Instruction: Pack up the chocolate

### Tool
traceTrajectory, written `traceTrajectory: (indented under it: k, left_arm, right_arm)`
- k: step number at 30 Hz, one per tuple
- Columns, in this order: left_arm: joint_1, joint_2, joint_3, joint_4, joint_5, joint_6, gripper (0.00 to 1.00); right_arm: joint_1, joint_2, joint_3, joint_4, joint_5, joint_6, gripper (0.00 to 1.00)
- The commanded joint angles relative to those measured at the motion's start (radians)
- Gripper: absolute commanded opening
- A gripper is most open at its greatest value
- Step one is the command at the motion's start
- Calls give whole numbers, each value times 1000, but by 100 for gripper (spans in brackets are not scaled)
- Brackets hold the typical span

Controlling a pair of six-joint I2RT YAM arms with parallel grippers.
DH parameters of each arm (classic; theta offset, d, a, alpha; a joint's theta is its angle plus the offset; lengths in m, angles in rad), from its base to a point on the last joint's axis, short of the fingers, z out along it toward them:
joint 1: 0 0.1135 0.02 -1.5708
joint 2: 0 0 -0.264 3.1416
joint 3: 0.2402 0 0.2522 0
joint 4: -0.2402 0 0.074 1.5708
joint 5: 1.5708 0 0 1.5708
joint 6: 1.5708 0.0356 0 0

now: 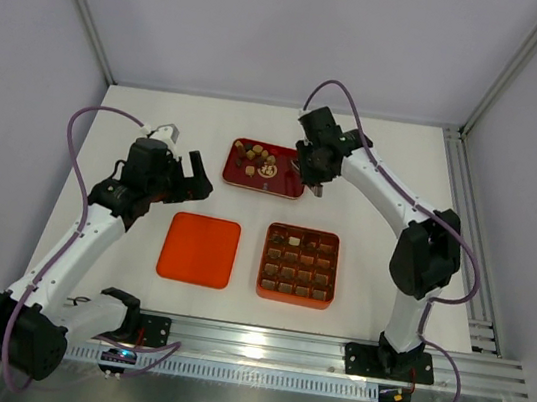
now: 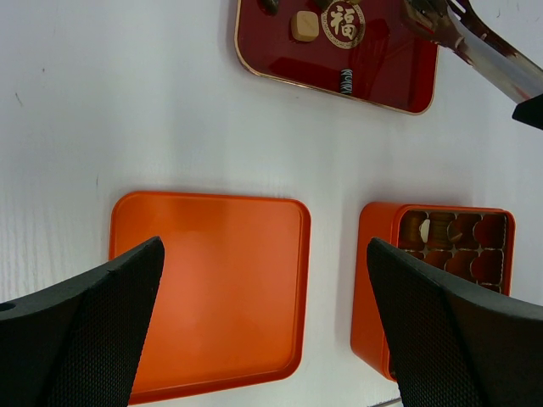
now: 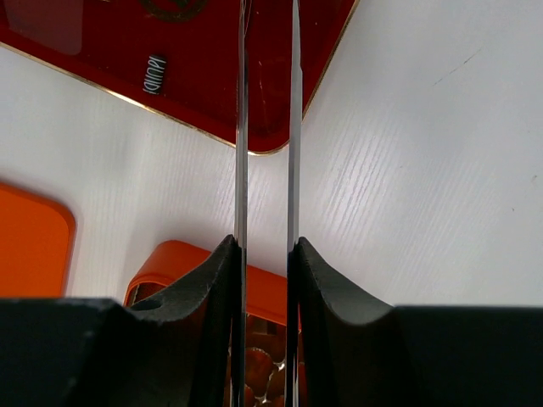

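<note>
Several pieces of chocolate (image 1: 257, 159) lie on a red tray (image 1: 286, 185) at the back; a tan square one (image 2: 305, 25) shows in the left wrist view. The orange gridded box (image 1: 299, 264) in front holds more pieces (image 1: 292, 261) in its cells. My right gripper (image 1: 314, 180) hangs over the tray's right end, shut on metal tweezers (image 3: 240, 127); their tips run out of the right wrist view. My left gripper (image 2: 265, 246) hovers open above the flat orange lid (image 2: 208, 288), holding nothing.
The lid (image 1: 200, 249) lies left of the box, a strip of white table between them. A small striped wrapped piece (image 2: 345, 80) lies near the tray's front rim. Grey walls and metal frame posts close in the table.
</note>
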State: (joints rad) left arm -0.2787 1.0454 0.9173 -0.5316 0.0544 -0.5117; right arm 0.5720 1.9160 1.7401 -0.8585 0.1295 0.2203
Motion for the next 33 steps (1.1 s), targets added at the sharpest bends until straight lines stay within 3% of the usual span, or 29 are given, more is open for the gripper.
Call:
traceTrajectory:
  k: [1,10,33]
  left_arm:
    - [3,-10,0,21,13,12,100]
    - [3,-10,2,21,13,10,100]
    - [3,-4,2,21,7,13,100]
  right_arm:
    - [3,-103,-24,45,-8,14,31]
    - [8,-141,-91,59,-24,17,31]
    - [9,-35,-97,88,-42,8,34]
